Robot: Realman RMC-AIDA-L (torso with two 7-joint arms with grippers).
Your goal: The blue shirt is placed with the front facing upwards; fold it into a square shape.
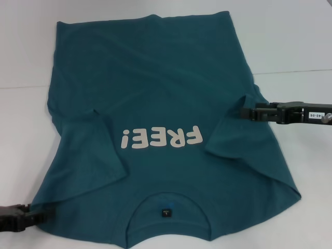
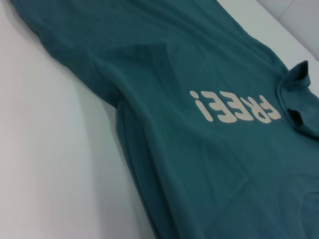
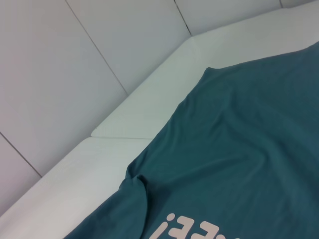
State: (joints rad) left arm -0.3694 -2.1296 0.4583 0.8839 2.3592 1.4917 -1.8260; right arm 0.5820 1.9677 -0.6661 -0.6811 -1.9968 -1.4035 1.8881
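Teal-blue cotton is covering most of the white table [image 1: 31, 52]: the blue shirt [image 1: 155, 93] is lying face up, with the collar [image 1: 165, 212] toward the robot and the hem at the far side. The cream "FREE!" lettering [image 1: 162, 138] is being shown upside down in the head view, and the small black tag [image 1: 165, 212] is sitting inside the round collar.

Both sleeves are already being laid inward over the chest, one at each side of the lettering, so the outline is narrower at the middle. The cloth is wrinkled there and the side edges are not straight. The long body of the shirt is not yet being folded over; no square shape is being formed so far. It is judged that only the first part of the work is done, and that the side folds and the folding of the length are left.

The right end effector [image 1: 249, 111] is being held at the right side of the shirt, its open tip well above the cloth near the folded sleeve; it is not gripping the fabric. The left end effector [image 1: 35, 219] is being held at the near left corner, at the shoulder edge, and its state cannot be told.
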